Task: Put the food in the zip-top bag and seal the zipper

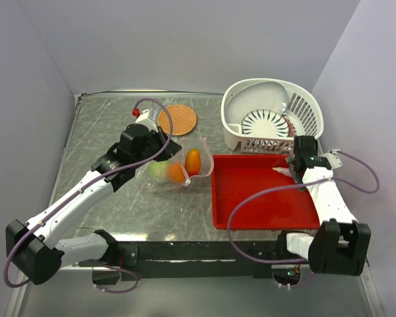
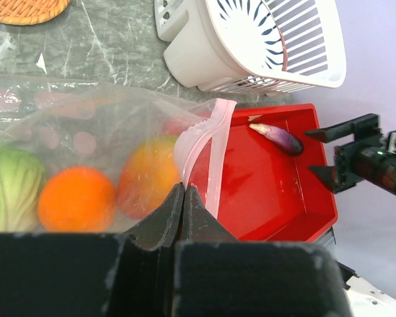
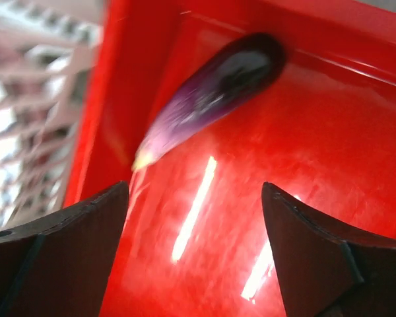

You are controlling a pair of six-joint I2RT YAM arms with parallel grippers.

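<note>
Three toy foods, a green ball (image 1: 158,173), an orange ball (image 1: 177,174) and an orange-red fruit (image 1: 193,161), sit inside the clear bag (image 1: 197,179) on the tabletop (image 1: 105,125) in the overhead view. The bag lies beside a red tray (image 1: 251,205), with a white basket (image 1: 303,112) and a woven disc (image 1: 177,119) beyond. From the left wrist, the left tool (image 2: 183,196) is pressed together, pinching the bag at its pinkish zipper strip (image 2: 214,142). From the right wrist, the right tool (image 3: 195,191) is spread wide over the tray, with a purple eggplant (image 3: 211,99) just ahead, untouched.
</note>
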